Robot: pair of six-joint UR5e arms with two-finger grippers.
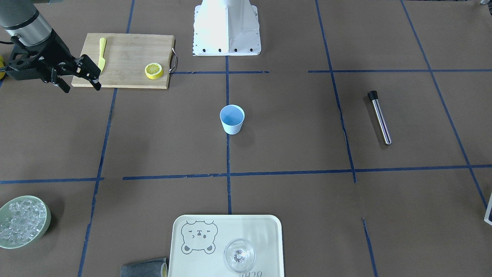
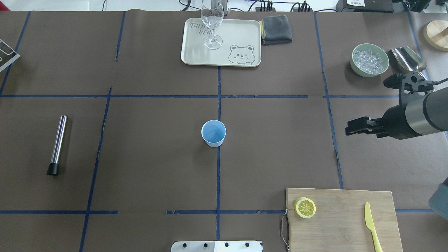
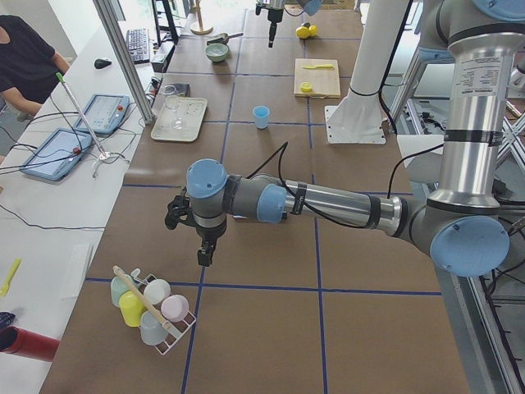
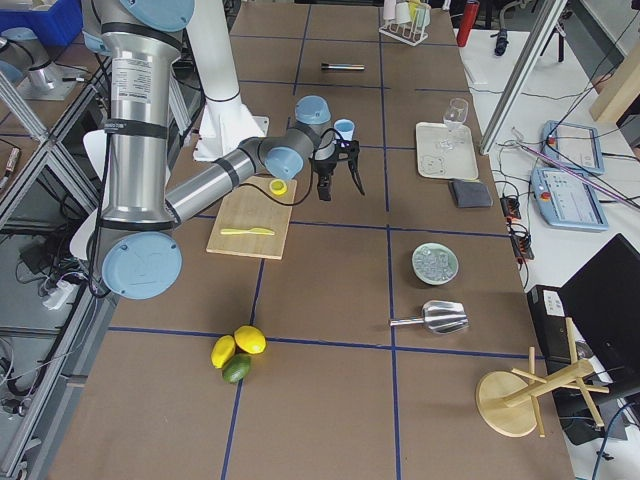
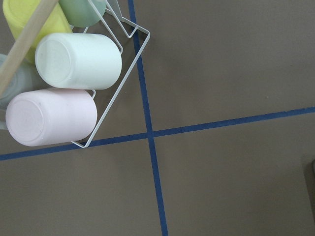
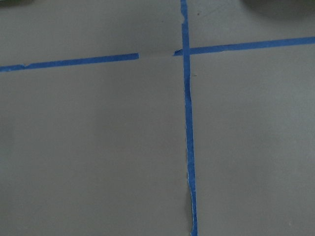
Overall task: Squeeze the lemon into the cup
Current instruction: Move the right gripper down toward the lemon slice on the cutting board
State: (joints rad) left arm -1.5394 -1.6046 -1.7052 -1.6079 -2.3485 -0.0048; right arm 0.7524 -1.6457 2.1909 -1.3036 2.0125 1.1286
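Note:
The lemon slice (image 1: 153, 70) lies flat on the wooden cutting board (image 1: 127, 50), near its handle end; it also shows in the overhead view (image 2: 305, 207). The pale-blue cup (image 1: 232, 119) stands upright mid-table, empty, also in the overhead view (image 2: 214, 133). My right gripper (image 1: 82, 88) is open and empty. It hovers above the table beside the board's knife end, well apart from the lemon, and shows in the overhead view (image 2: 350, 127). My left gripper (image 3: 203, 250) shows only in the exterior left view, pointing down near a cup rack; I cannot tell whether it is open or closed.
A yellow plastic knife (image 1: 102, 54) lies on the board. A metal tube (image 1: 379, 117), a tray (image 1: 230, 223) with a clear glass (image 1: 239, 255), a green bowl of ice (image 1: 23, 221) and a scoop (image 2: 407, 57) are around. A wire rack of cups (image 5: 74, 59) sits below the left wrist.

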